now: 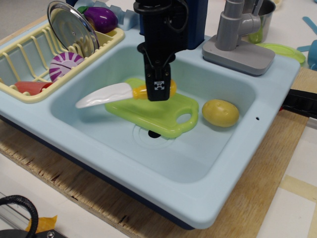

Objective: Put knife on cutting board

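Jaws pinching knife [111, 93] handle (mostly hidden), blade past cutting board [158, 110] edge

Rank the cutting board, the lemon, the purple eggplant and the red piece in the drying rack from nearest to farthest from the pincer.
From the pincer, gripping the knife:
1. Cutting board, directly beneath it in the sink.
2. Lemon, to the image right in the sink.
3. Purple eggplant, back left, behind the rack.
4. Red piece, far image left in the drying rack.

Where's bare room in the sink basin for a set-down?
Free: basin floor in front of the cutting board, around the drain, and right-front below the lemon. Crowded: the board's back, where the gripper holds the knife.
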`<state>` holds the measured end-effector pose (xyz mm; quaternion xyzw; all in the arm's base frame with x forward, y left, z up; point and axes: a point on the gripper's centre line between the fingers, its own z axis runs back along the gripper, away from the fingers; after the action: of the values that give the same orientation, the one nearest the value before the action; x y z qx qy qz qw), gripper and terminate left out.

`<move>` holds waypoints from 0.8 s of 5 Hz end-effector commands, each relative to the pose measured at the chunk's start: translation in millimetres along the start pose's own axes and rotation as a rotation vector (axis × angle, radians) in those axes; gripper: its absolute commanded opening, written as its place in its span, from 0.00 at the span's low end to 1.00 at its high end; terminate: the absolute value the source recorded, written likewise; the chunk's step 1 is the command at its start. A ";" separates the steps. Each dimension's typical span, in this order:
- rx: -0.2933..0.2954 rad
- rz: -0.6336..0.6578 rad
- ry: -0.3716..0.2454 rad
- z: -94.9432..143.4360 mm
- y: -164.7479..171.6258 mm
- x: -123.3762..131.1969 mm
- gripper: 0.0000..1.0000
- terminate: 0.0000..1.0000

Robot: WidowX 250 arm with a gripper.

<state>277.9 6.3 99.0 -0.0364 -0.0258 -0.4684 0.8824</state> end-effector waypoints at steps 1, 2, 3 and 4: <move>0.036 -0.043 -0.082 -9.5 21.1 10.7 1.00 0.00; 0.009 -0.057 -0.121 -19.1 26.9 15.7 1.00 0.00; 0.009 -0.057 -0.121 -19.1 26.9 15.7 1.00 0.00; 0.009 -0.057 -0.121 -19.1 26.9 15.7 1.00 0.00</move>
<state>298.1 2.4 86.3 -0.0649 -0.0722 -0.4944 0.8638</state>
